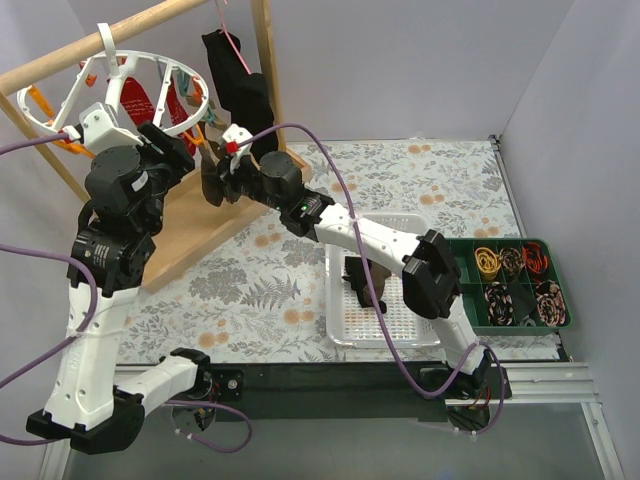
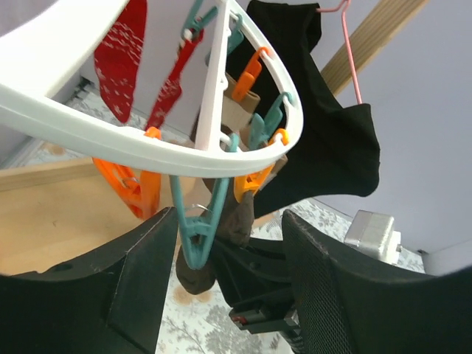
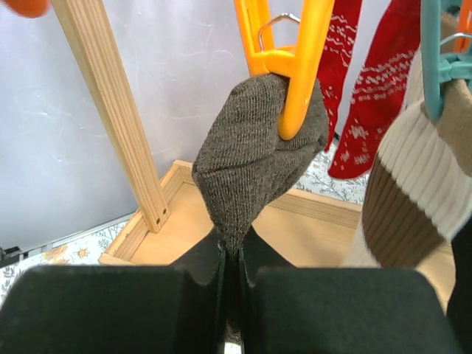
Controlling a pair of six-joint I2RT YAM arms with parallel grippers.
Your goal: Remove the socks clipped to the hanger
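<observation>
The white ring hanger (image 1: 150, 85) hangs from the wooden rod with orange and teal clips. Red socks (image 1: 165, 100) and a tan-and-brown striped sock (image 3: 413, 192) hang from it. My right gripper (image 3: 234, 273) is shut on the lower end of a dark brown sock (image 3: 254, 147), which an orange clip (image 3: 291, 66) still pinches. In the top view this gripper (image 1: 212, 182) sits under the ring's right side. My left gripper (image 2: 228, 280) is open just under the ring (image 2: 147, 144). A teal clip (image 2: 199, 221) hangs between its fingers, close to the left finger (image 2: 110, 287).
A black T-shirt (image 1: 240, 90) on a pink wire hanger hangs by the wooden rack post (image 1: 265, 60). The rack's wooden base (image 1: 190, 240) lies below. A white basket (image 1: 385, 320) holding dark socks and a green compartment tray (image 1: 520, 285) sit to the right.
</observation>
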